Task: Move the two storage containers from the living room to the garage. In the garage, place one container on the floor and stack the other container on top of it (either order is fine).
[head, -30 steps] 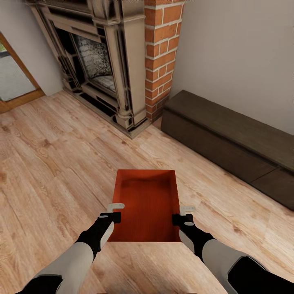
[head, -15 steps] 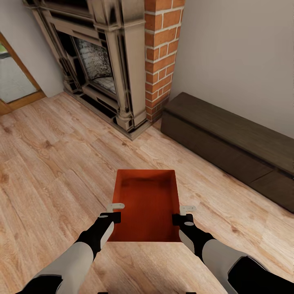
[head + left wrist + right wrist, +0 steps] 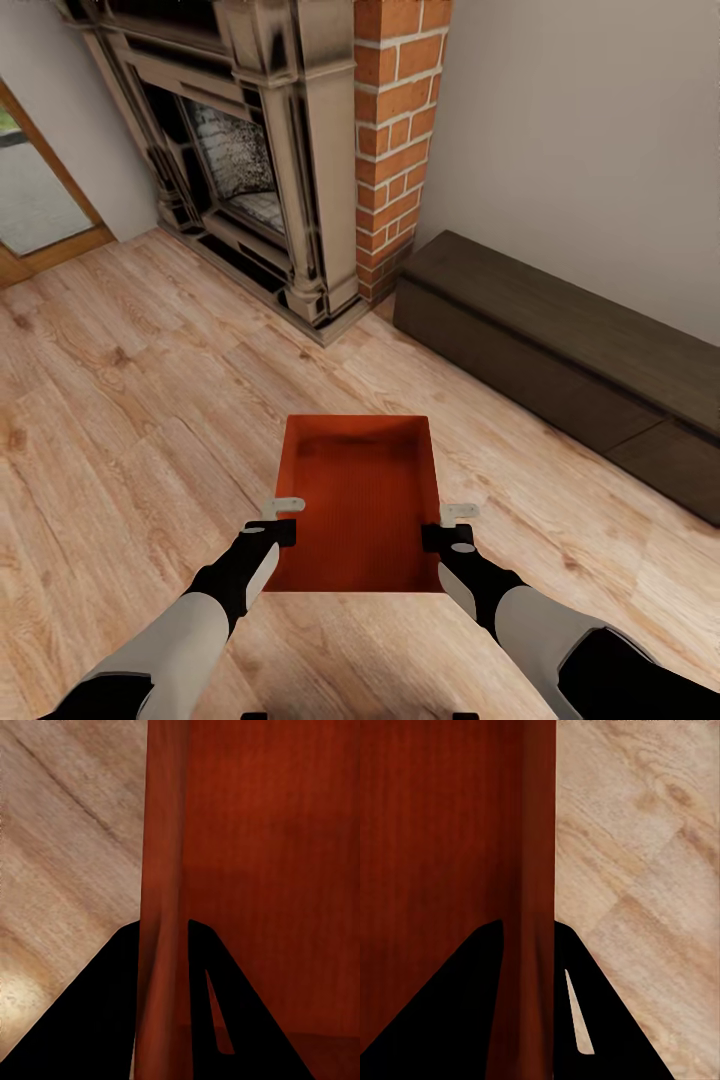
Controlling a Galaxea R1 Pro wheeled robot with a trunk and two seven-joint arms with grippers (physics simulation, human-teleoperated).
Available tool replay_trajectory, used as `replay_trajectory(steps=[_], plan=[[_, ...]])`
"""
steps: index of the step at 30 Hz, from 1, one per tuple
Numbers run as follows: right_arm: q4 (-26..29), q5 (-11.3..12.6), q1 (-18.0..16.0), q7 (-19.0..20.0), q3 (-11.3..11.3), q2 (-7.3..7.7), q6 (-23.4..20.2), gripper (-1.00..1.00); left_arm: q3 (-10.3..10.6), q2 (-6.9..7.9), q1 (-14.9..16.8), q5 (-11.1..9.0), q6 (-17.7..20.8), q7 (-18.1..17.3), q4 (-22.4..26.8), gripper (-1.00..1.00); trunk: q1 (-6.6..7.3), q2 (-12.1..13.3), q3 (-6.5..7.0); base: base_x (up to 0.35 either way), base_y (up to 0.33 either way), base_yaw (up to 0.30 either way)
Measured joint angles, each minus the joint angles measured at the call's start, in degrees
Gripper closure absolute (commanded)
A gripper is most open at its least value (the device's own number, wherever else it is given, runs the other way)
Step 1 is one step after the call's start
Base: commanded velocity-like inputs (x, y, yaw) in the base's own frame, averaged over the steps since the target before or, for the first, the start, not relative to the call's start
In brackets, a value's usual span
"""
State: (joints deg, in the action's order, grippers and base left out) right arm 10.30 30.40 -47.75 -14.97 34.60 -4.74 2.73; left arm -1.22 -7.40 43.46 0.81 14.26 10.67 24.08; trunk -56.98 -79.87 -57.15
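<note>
An orange-red storage container (image 3: 362,500) hangs in front of me above the light wood-plank floor, carried between both arms. My left gripper (image 3: 283,518) is shut on its left wall, and the left wrist view has that thin wall (image 3: 161,915) running between the two dark fingers (image 3: 97,1020). My right gripper (image 3: 446,524) is shut on the right wall (image 3: 536,915), again clamped between its fingers (image 3: 457,1012). The tub's inside looks empty. The second container is out of view.
A fireplace (image 3: 395,130) with a pale surround (image 3: 250,160) and a red-brick column on its right stands ahead to the left. A long dark low cabinet (image 3: 560,350) runs along the wall on the right. A wood-framed doorway (image 3: 35,200) opens at far left. Wood-plank flooring (image 3: 130,420) lies all around.
The whole view has shifted slightly, so the camera moved; the fireplace and cabinet sit a little differently in the picture. The container and both grippers keep their places relative to me.
</note>
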Motion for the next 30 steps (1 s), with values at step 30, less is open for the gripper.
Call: replay_trajectory(steps=[30], plan=[[-0.01, -0.21, 0.00, 0.02, -0.17, -0.02, 0.02, 1.00, -0.01, 0.00, 0.00, 0.01, -0.01, 0.00, 0.02, 1.00, 6.59, 12.04, 5.39, 0.000, 0.000, 0.000]])
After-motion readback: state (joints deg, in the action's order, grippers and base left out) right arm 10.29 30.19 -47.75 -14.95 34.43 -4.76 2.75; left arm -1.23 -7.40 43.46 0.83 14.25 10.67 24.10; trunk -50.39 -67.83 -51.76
